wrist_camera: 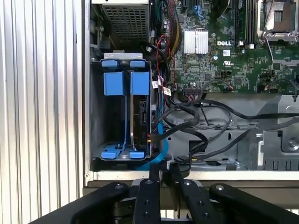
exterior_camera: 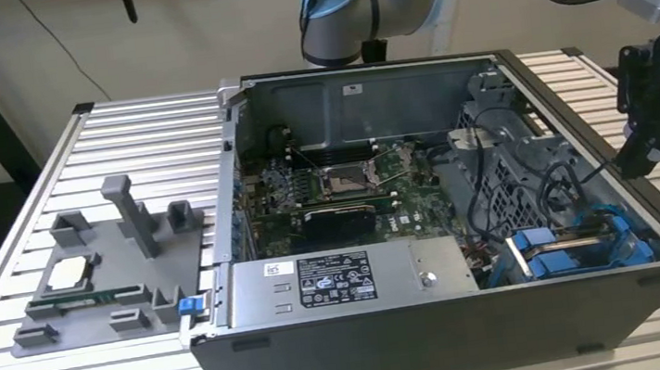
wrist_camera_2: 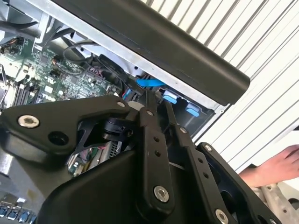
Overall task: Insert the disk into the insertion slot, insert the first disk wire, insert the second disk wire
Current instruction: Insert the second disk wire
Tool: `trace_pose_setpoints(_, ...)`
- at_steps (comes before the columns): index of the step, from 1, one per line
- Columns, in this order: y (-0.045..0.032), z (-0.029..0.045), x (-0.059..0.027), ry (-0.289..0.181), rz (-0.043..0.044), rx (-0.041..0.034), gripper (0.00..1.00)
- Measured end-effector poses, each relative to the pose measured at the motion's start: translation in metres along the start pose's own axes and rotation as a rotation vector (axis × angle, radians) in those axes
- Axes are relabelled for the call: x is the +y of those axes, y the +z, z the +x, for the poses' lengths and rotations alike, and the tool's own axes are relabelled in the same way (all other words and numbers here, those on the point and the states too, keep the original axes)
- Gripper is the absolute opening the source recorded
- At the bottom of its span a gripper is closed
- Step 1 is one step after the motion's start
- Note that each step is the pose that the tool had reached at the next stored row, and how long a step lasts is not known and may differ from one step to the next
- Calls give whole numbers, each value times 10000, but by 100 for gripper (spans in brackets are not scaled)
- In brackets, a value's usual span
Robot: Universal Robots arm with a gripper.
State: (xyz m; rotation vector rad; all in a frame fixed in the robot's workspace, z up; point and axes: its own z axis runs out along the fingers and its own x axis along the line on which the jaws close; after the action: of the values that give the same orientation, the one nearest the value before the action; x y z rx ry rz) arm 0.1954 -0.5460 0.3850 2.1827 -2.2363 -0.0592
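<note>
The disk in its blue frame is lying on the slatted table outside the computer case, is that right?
Not quite. The disk in its blue frame isn't on the table; it stands in the insertion slot inside the computer case, as the first wrist view shows.

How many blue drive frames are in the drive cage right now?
2, side by side in the cage: the outer frame by the case wall, the inner frame on the motherboard side, holding what looks like the disk. More could be hidden deeper.
</note>
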Motion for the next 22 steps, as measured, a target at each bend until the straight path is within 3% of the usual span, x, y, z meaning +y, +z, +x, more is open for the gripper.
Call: trace_pose_setpoints(22,4,1,4,1,0,-5,0)
